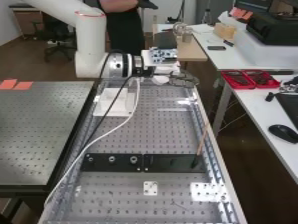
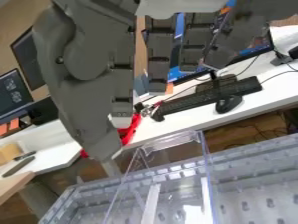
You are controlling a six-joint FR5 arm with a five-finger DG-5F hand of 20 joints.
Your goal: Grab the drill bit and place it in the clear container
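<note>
In the wrist view, the dark grey hand (image 1: 163, 68) loomed large in front of everything, and past it I could see the clear container (image 2: 171, 140) standing on the perforated bench (image 2: 266, 190), pale strips showing through its walls. Beyond the bench ran a white desk (image 2: 174, 121), with a black keyboard (image 2: 206, 98) lying on it and a dark mouse (image 2: 229, 104) just beside that. Something red (image 2: 132, 131) peeked out from behind the hand, and dark monitors (image 2: 13, 91) stood farther along the desks.

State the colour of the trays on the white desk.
The trays are red, seen best in the high view.
</note>
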